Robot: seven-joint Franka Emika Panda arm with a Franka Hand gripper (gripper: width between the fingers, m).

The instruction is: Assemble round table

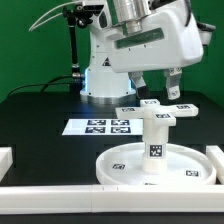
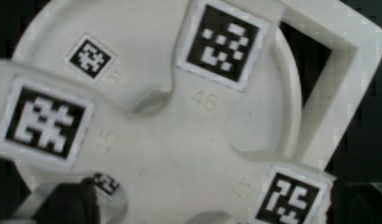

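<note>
**Inspector:** State of the assembly?

**Assessor:** The round disc (image 1: 113, 160) lies flat on the black table, near the front border block (image 1: 90, 198). The leg (image 1: 155, 142) stands upright at its middle. The cross-shaped base (image 1: 152, 112) sits on top of the leg and looks level. Whether it is fully seated cannot be told.

**Inspector:** And the tool?

**Assessor:** The gripper (image 1: 162, 88) hangs just above the base with its jaws parted and nothing between them. It appears clear of the part. The wrist view is filled by the base (image 2: 170, 110) and its tags at close range.

**Inspector:** Step in hand?

**Assessor:** By judgement, fixing the base to the leg, late in the task. The marker board (image 1: 105, 126) lies behind the work and plays no part in it.

**Inspector:** What does the next move call for?

**Assessor:** Probably a straight descent centred on the cross, the jaws closing across it, then a turn to tighten. An off-centre grip could tilt the leg.
</note>
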